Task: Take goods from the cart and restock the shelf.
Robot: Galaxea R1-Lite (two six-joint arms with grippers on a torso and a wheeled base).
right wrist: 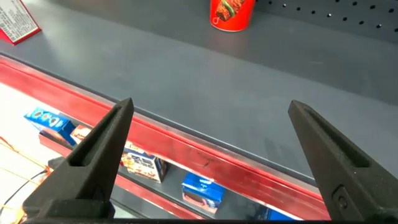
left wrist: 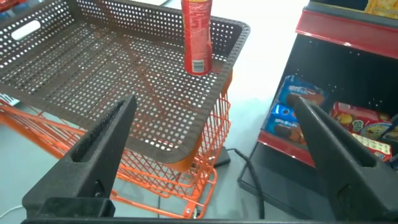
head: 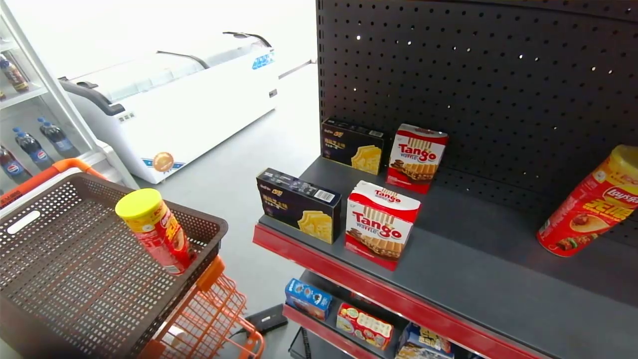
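The red cylindrical crisp can with a yellow lid stands upright in the brown perforated cart basket, by its shelf-side rim. The left gripper, spread and empty, faces it and looks nearer. The right gripper, also spread, hangs over the grey shelf.

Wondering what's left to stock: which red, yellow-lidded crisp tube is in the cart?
The red tube standing in the brown perforated basket; the other tube is on the dark grey shelf.
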